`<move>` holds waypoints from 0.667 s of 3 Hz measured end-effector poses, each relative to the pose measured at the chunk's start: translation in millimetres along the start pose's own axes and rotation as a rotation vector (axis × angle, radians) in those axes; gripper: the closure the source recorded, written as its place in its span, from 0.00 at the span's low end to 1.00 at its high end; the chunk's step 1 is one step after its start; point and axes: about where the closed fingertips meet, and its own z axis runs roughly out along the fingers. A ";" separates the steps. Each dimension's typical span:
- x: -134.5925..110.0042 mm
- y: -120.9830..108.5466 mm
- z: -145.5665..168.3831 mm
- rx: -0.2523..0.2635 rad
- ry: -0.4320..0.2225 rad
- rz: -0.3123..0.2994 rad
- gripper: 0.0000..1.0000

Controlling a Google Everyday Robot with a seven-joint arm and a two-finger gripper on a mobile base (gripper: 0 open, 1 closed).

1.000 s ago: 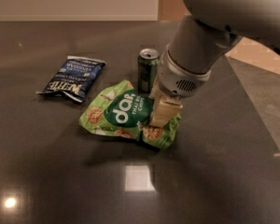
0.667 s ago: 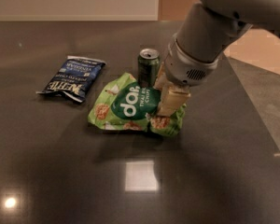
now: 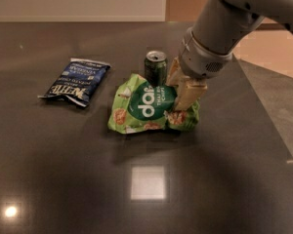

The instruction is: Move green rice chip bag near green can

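A dark, glossy desk fills most of the frame, with a square patch of reflected light at lower centre and a small bright spot at lower left. From the upper right corner the robot's thick grey arm slants down toward the middle of the frame. Just below its wrist lies the green rice chip bag at the centre of the frame, wrinkled and light green, its dark green oval and white lettering facing up. The bag's upper edge is just in front of the green can and seems to touch its base, though contact is hard to confirm. Left of centre, well apart from the green bag, a dark blue chip bag lies flat on the desk. The green can stands upright just above the bag's top edge, silver top showing. The hand — tan fingers pointing down — is clenched on the crumpled right end of the green bag, just right of the can.
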 end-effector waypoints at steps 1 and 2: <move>10.4 -9.9 6.3 -0.004 -0.005 -0.041 0.77; 17.1 -18.7 10.6 -0.001 -0.001 -0.061 0.54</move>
